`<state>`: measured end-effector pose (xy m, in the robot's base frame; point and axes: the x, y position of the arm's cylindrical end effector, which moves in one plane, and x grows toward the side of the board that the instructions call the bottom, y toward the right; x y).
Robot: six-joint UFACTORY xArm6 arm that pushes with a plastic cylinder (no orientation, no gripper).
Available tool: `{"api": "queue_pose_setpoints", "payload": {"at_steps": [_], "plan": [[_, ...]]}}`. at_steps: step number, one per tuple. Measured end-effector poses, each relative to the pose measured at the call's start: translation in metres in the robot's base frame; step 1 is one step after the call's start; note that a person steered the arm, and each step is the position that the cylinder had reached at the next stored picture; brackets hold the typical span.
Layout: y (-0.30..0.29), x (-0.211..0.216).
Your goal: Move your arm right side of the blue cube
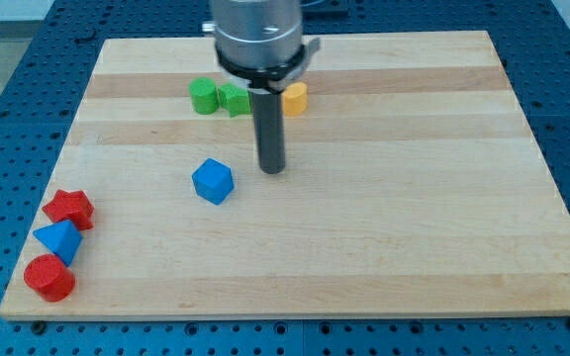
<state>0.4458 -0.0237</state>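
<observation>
The blue cube [213, 181] sits on the wooden board [384, 227], left of the middle. My tip [272, 169] rests on the board just to the cube's right and slightly toward the view's top, with a small gap between them. The dark rod rises from the tip to the arm's grey round end at the view's top.
A green cylinder [203, 96], a green block [233, 99] and a yellow block [294, 98] stand in a row behind the rod. At the board's lower left corner lie a red star-like block [69, 209], a blue pointed block [58, 240] and a red cylinder [48, 278].
</observation>
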Motion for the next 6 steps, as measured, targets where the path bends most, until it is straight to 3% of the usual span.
{"api": "queue_pose_setpoints", "payload": {"at_steps": [2,6], "plan": [[0.0,0.025],[-0.065,0.026]]}}
